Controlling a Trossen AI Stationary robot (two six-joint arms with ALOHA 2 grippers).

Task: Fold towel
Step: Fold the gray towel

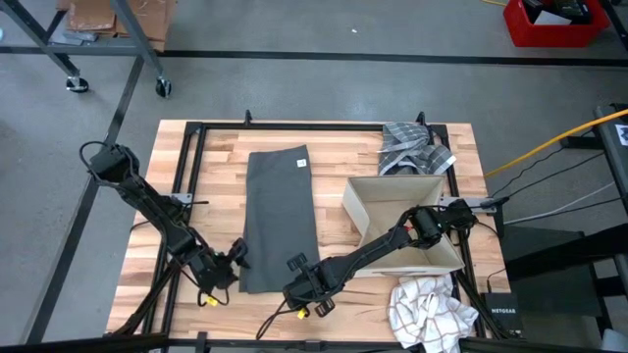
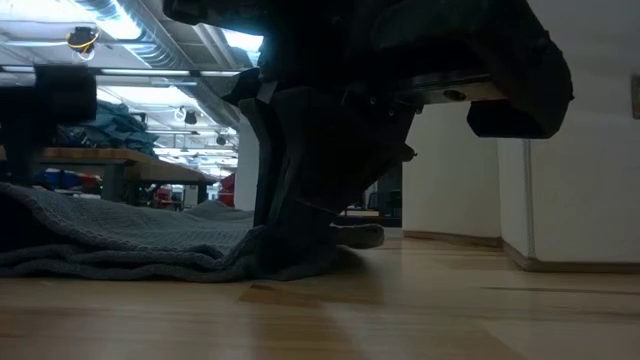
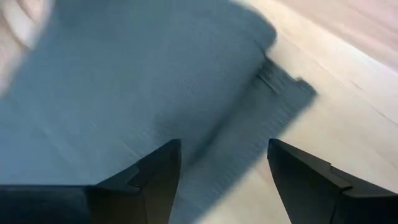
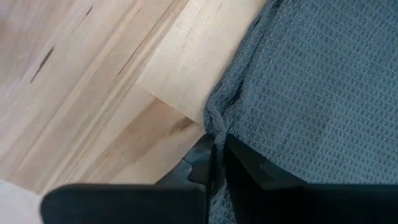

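Note:
A dark grey towel (image 1: pixel 280 221) lies as a long strip on the wooden table (image 1: pixel 211 176), running from far to near, with a small white tag (image 1: pixel 300 162) at its far end. My right gripper (image 4: pixel 216 152) is shut on the strip's near right corner (image 1: pixel 297 267). My left gripper (image 3: pixel 224 155) stands open over the near left corner (image 3: pixel 283 93), at the strip's near left (image 1: pixel 235 257); I cannot tell whether it touches. The low view shows the towel (image 2: pixel 130 240) flat on the table beside a dark gripper (image 2: pixel 300 190). My right gripper pinches the towel's right edge at its near corner (image 4: pixel 214 124) between its two fingers. The fingers come from above, slanting down. The cloth puckers into a small ridge right at the fingertips, and the rest of the towel lies flat on the table.
An open pale box (image 1: pixel 402 221) stands right of the towel, under my right arm. A striped cloth (image 1: pixel 412 147) lies at the far right corner and a white checked cloth (image 1: pixel 427 309) at the near right corner. Bare wood shows left of the towel.

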